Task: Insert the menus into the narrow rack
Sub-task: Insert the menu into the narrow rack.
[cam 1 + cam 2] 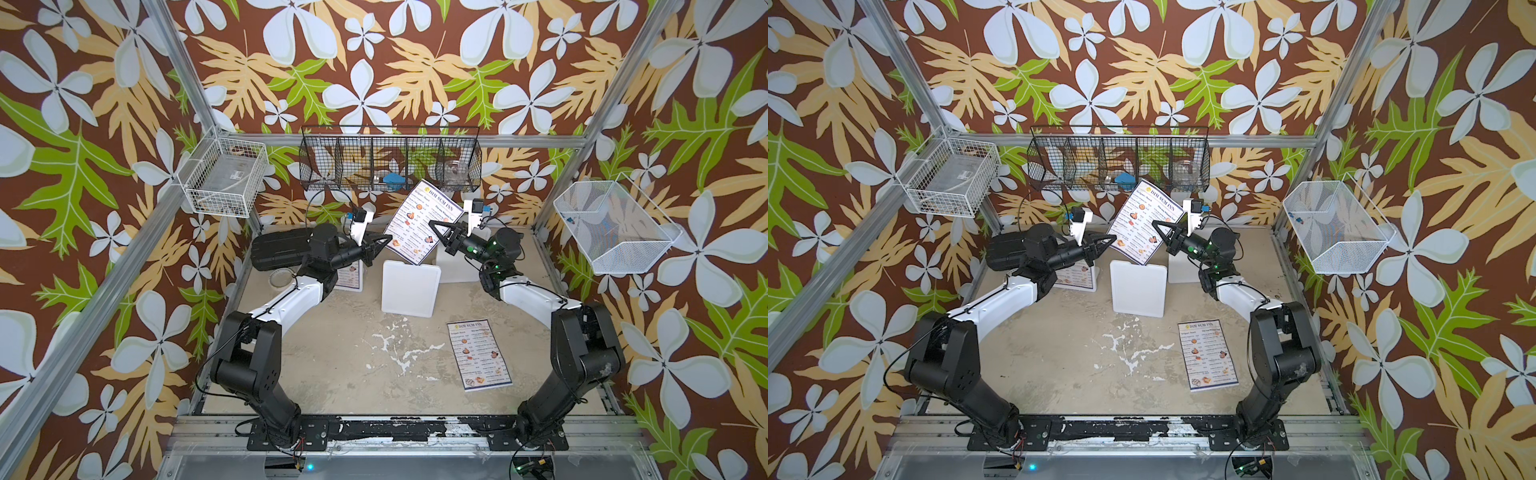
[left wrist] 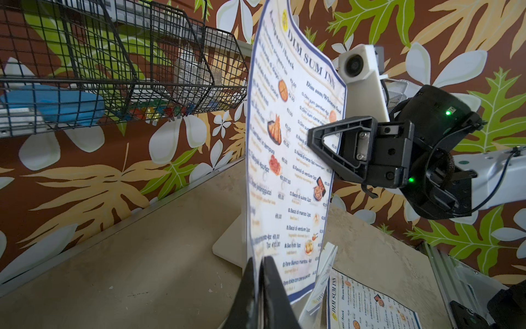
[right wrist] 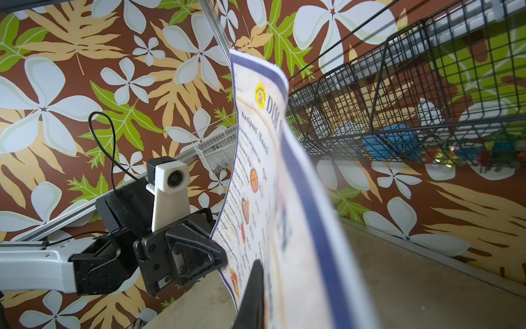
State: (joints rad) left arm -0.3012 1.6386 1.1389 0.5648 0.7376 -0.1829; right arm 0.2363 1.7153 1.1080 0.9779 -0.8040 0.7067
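Robot lab test cell: scuffed bench [image 1: 332, 353] boxed in by aluminium frame rails [image 1: 399, 140] and floral-print wall panels [image 1: 374, 62], black wire basket [image 1: 388, 164] hung above the bench's far edge, left arm [image 1: 291, 299] and right arm [image 1: 528, 297] bolted to a base rail [image 1: 374, 432] at its near edge.

Left arm [image 1: 332, 257] is covering most of the third menu [image 1: 351, 276] near the surface's far left corner; how that sheet is seated cannot be told. Held menu's lower corner is meeting the middle of the centre white panel's top edge. Right arm [image 1: 478, 249] is masking much of the far white panel [image 1: 451, 268].

In the left wrist view, the picture's edge is cutting off the left gripper [image 2: 257, 260] and the flat menu [image 2: 370, 304]. In the right wrist view, the held menu's near half is blurring beyond reading and is hiding one finger of the right gripper [image 3: 262, 266].

Contents of the black wire basket [image 1: 357, 166] are showing too small to identify.
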